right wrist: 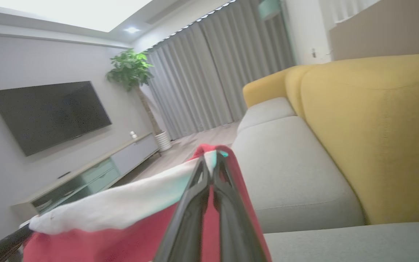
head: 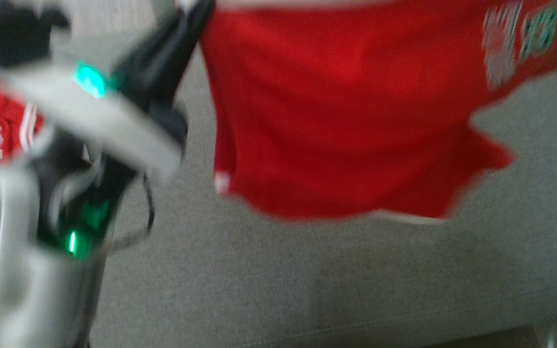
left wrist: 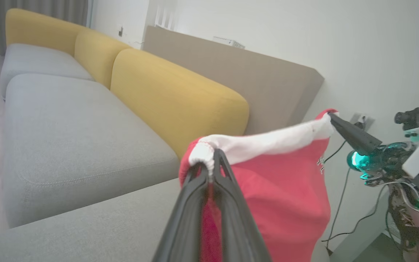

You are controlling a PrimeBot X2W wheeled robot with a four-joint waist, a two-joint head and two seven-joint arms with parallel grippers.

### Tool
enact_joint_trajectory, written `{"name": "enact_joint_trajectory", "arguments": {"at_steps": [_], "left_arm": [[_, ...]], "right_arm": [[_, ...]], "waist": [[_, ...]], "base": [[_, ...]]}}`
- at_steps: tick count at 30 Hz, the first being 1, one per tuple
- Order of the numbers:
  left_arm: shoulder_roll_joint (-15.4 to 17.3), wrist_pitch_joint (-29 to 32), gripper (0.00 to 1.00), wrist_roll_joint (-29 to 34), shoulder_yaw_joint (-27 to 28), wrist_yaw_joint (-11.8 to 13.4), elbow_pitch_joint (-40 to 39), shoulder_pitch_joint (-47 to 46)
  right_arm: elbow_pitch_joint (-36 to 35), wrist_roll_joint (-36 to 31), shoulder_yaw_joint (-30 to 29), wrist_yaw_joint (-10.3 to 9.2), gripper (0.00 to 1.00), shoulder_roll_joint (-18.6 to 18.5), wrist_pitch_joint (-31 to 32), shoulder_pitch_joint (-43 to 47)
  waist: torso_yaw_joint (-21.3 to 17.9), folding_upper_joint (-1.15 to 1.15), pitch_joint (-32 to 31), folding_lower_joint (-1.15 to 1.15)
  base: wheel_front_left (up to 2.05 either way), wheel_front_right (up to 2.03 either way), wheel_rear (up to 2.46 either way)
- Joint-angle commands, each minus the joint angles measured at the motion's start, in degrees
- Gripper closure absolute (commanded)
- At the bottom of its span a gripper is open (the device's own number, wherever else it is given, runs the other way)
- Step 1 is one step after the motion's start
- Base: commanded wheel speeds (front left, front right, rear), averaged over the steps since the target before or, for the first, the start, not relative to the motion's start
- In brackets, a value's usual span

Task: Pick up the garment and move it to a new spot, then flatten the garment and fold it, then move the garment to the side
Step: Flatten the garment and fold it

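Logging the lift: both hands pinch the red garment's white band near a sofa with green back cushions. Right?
The back cushions are yellow, not green, as the left wrist view shows. The left hand and right hand do pinch the red garment's white band.

Open passage above grey seat (left wrist: 67, 120), along whole length. Walled at back by yellow backrest (left wrist: 180, 98) and brown panel (left wrist: 249, 72). Blocked mid-air by garment (head: 336, 121), hanging curtain-like over seat; room under hem. Loose cable (left wrist: 338, 207) by wall (left wrist: 358, 54).
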Motion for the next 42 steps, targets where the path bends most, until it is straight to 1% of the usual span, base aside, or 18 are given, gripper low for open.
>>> {"name": "enact_joint_trajectory", "arguments": {"at_steps": [1,3,5,7,8,12,13,15,17,19,23,25,28,30,33,37,40,42], "left_arm": [[-0.15,0.58,1.00,1.22,1.65,0.16,3.72,-7.89],[-1.50,-0.42,1.00,3.05,1.27,0.42,11.20,-14.86],[-2.35,-4.05,1.00,6.87,0.85,0.36,19.63,-21.88],[-2.66,-11.14,1.00,12.60,0.04,-0.01,27.76,-28.65],[-3.54,-14.57,1.00,14.19,-0.64,-0.50,31.64,-31.38],[-6.46,-27.56,1.00,16.52,-1.44,-1.23,44.71,-39.31],[-6.46,-27.56,1.00,16.52,-1.44,-1.23,44.71,-39.31],[-7.27,-33.10,1.00,16.07,-1.17,-1.09,49.85,-41.64],[-7.68,-38.16,1.00,15.59,-1.33,-1.30,54.81,-42.10],[-7.86,-41.20,1.00,15.42,-2.40,-2.02,60.08,-40.30],[-8.02,-43.88,1.00,14.82,-4.18,-4.18,67.13,-33.94],[-8.03,-44.60,1.00,14.97,-4.89,-5.43,68.09,-29.87],[-7.19,-45.06,1.00,15.16,-5.30,-6.65,66.58,-22.46],[-6.77,-45.16,1.00,13.99,-4.44,-6.94,64.15,-16.64],[-5.94,-45.22,1.00,12.71,-3.97,-6.96,59.54,-5.88],[-5.81,-43.52,1.00,10.71,-5.14,-5.69,50.53,10.84],[-5.58,-40.48,1.00,9.80,-6.53,-2.79,41.32,22.53],[-5.38,-37.93,1.00,9.08,-7.48,-0.86,34.51,28.97]], "right_arm": [[2.95,-3.35,0.11,0.44,1.00,1.43,0.25,-6.36],[8.90,-7.14,-0.31,0.44,1.00,2.90,-1.00,-12.69],[15.38,-10.73,-0.82,0.44,1.00,4.57,-4.09,-19.08],[21.81,-13.55,-1.68,0.44,1.00,5.95,-8.46,-25.09],[24.79,-14.60,-1.95,0.44,1.00,6.41,-10.72,-27.86],[34.41,-16.22,-3.16,0.44,1.00,7.44,-21.29,-36.74],[34.41,-16.22,-3.16,0.44,1.00,7.44,-21.29,-36.74],[37.76,-15.65,-2.37,0.44,1.00,7.61,-24.89,-38.58],[40.52,-14.62,0.06,0.44,1.00,7.68,-26.25,-37.42],[42.67,-13.87,2.29,0.44,1.00,7.49,-27.56,-33.56],[44.33,-11.55,6.07,0.44,1.00,4.64,-28.34,-22.62],[42.87,-9.44,8.13,0.44,1.00,3.26,-28.09,-16.74],[38.74,-6.29,10.34,0.44,1.00,1.47,-27.29,-7.73],[35.21,-4.86,10.79,0.44,1.00,0.28,-26.87,-1.78],[29.93,-3.88,10.32,0.44,1.00,-1.12,-26.47,8.13],[21.88,-4.54,7.56,0.44,1.00,-1.95,-24.51,23.00],[13.93,-4.59,3.80,0.44,1.00,-0.45,-21.38,34.23],[7.88,-4.55,0.87,0.44,1.00,1.41,-18.93,40.96]], "waist": [[0.09,0.00,5.04,0.00],[0.77,0.00,7.76,0.00],[1.29,0.00,9.99,0.00],[1.72,0.00,11.82,0.00],[2.06,0.00,12.58,0.00],[2.64,0.00,15.14,0.00],[2.64,0.00,15.14,0.00],[2.66,0.00,16.59,0.00],[2.45,0.00,17.42,0.00],[2.13,0.00,17.05,0.00],[1.57,0.00,15.92,0.00],[1.26,0.00,15.27,0.00],[0.57,0.00,14.05,0.00],[0.30,0.00,12.78,0.00],[0.31,0.00,8.38,0.00],[0.87,0.00,2.17,0.00],[1.94,0.00,-0.51,0.00],[2.83,0.00,-0.73,0.00]], "base": [[0.00,0.00,0.00],[0.00,0.00,0.00],[0.00,0.00,0.00],[0.00,0.00,0.00],[0.00,0.00,0.00],[0.00,0.00,0.00],[0.00,0.00,0.00],[0.00,0.00,0.00],[0.00,0.00,0.00],[0.00,0.00,0.00],[0.00,0.00,0.00],[0.00,0.00,0.00],[0.00,0.00,0.00],[0.00,0.00,0.00],[0.00,0.00,0.00],[0.00,0.00,0.00],[0.00,0.00,0.00],[0.00,0.00,0.00]]}}
